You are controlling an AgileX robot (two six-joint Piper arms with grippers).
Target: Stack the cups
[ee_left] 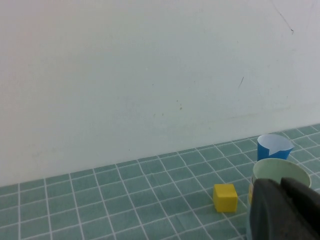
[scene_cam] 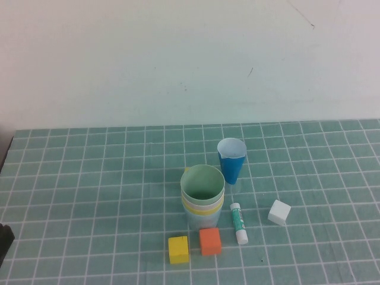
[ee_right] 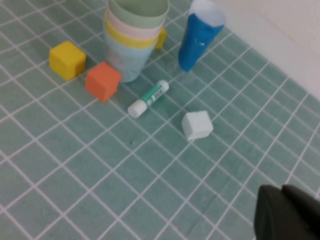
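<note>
A stack of nested cups (scene_cam: 203, 196), green on top over pink, yellow and pale blue, stands upright mid-table. A single blue cup (scene_cam: 231, 160) stands upright just behind and to the right of it, apart from the stack. My left gripper (ee_left: 281, 186) is shut and empty, high at the table's left edge (scene_cam: 5, 240), far from the cups; its view shows the stack (ee_left: 280, 172) and the blue cup (ee_left: 274, 147). My right gripper (ee_right: 282, 192) is shut and empty, off to the right of the stack (ee_right: 135, 35) and blue cup (ee_right: 197, 37), outside the high view.
A yellow cube (scene_cam: 179, 249) and an orange cube (scene_cam: 209, 241) lie in front of the stack. A glue stick (scene_cam: 238, 222) lies to its right, and a white cube (scene_cam: 279, 212) further right. A white wall backs the green grid mat (scene_cam: 89, 178).
</note>
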